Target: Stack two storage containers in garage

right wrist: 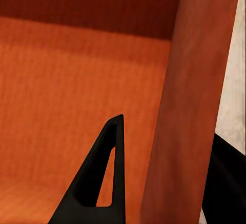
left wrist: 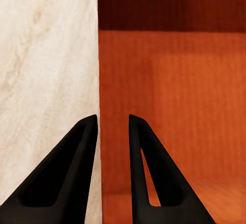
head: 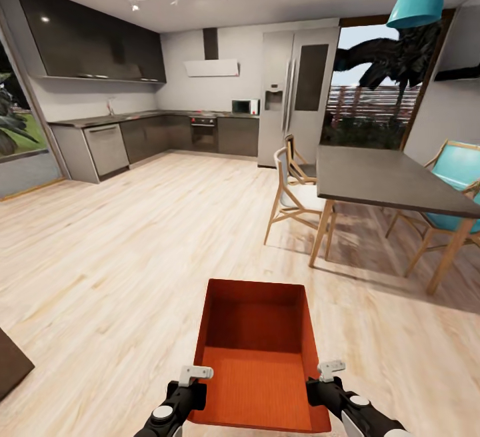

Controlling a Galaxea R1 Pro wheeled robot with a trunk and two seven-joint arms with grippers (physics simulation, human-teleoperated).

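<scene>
Container [head: 257,350] rides at my twelve o'clock, left tool [left wrist: 113,124] and right tool [right wrist: 169,147] each pinching one side wall, keeping it level for carrying.

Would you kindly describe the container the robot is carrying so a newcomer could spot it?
Over the pale wood-plank floor, near the dining table, it sits between the left gripper and right gripper. The storage container is the sole orange-red, lidless bin.
</scene>
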